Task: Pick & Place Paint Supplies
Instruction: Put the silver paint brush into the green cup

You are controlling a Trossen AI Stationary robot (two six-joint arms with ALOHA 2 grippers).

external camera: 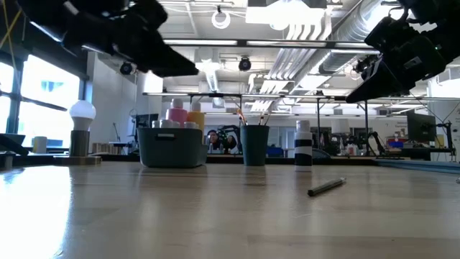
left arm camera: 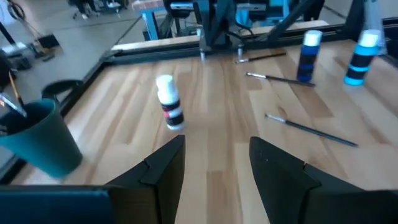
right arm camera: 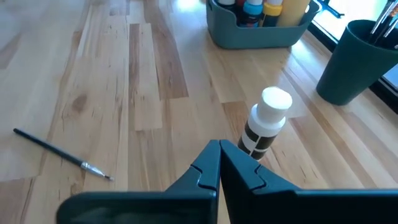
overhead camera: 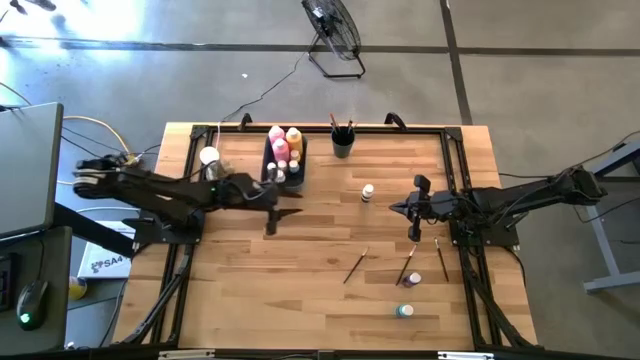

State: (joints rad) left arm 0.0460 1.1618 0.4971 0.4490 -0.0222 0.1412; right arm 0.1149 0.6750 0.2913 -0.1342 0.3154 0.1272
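My left gripper [overhead camera: 288,210] hovers open above the table, just near of the dark tray [overhead camera: 283,160], with nothing between its fingers [left arm camera: 163,169]. The tray holds the tall pink and yellow bottles and some small ones. A small white-capped bottle [overhead camera: 368,192] stands upright on the wood between the two grippers, also in the left wrist view [left arm camera: 169,109] and the right wrist view [right arm camera: 266,127]. My right gripper [overhead camera: 398,208] is shut and empty, raised just right of that bottle [right arm camera: 219,165]. A dark cup [overhead camera: 343,140] holds upright brushes.
Three brushes [overhead camera: 355,265] [overhead camera: 407,268] [overhead camera: 441,258] lie flat at the near right, with two small bottles [overhead camera: 414,279] [overhead camera: 404,311] standing by them. A white knob on a round base [overhead camera: 209,157] stands left of the tray. Bare wood lies near left.
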